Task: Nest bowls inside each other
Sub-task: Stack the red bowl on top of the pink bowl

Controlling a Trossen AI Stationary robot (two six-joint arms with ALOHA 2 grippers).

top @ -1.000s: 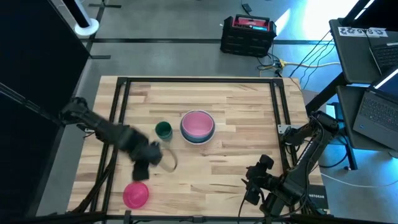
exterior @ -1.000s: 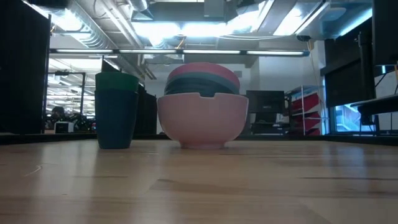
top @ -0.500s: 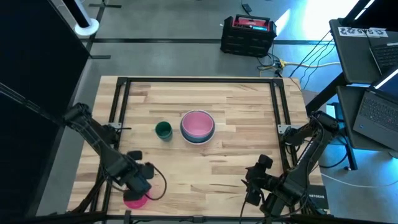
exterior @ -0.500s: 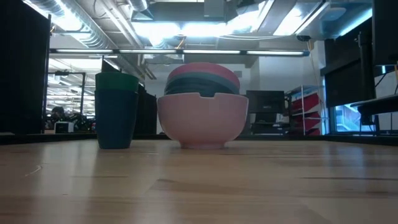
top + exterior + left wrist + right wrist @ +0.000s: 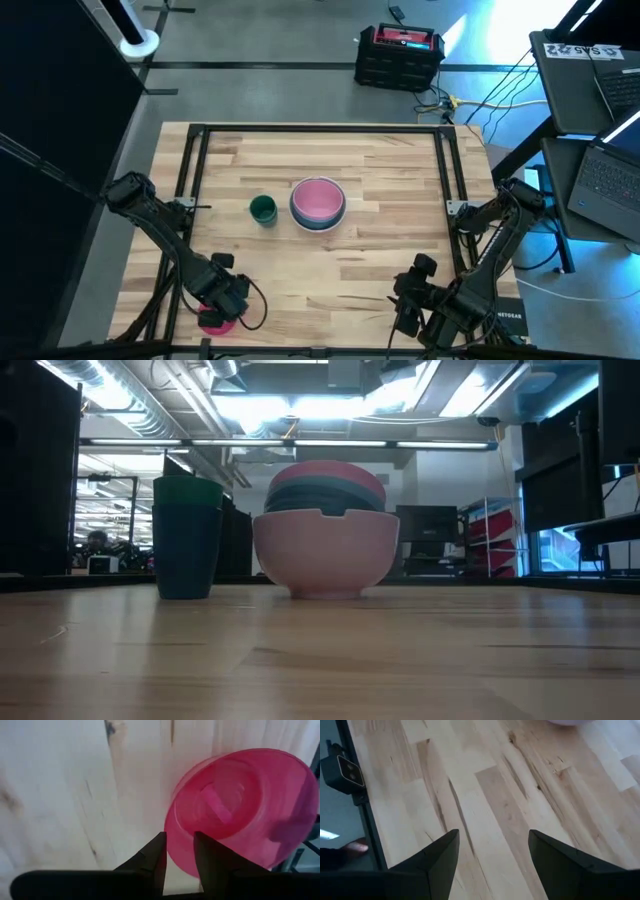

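Wooden table (image 5: 380,250), seen from above, bore all the objects and carried a dark frame (image 5: 190,180) along its left, far and right sides. Both dark arms reached in from the left and right sides.

Left arm (image 5: 160,225) stretched along the left side of the table toward the near left corner. Left gripper (image 5: 222,305) stood over the magenta bowl (image 5: 215,320), which lay at that corner, well apart from the other bowls. In the left wrist view the magenta bowl (image 5: 240,810) lay on the wood with its open side up, and the two dark fingers (image 5: 155,857) straddled its near rim, one finger outside the wall and the other inside; the jaws were parted narrowly, and whether they pressed the rim could not be told.

Right arm (image 5: 490,250) waited at the near right corner. Right gripper (image 5: 410,300) hung over bare wood, its fingers (image 5: 440,857) spread wide and holding nothing.

Stack of nested bowls (image 5: 318,203) sat near the table's centre. The low view showed the pale pink bowl (image 5: 325,555) outermost, a darker bowl (image 5: 325,495) inside it and a pink rim (image 5: 325,468) on top.

Green cup (image 5: 263,209) stood upright just beside the stack, on its left, not touching it.
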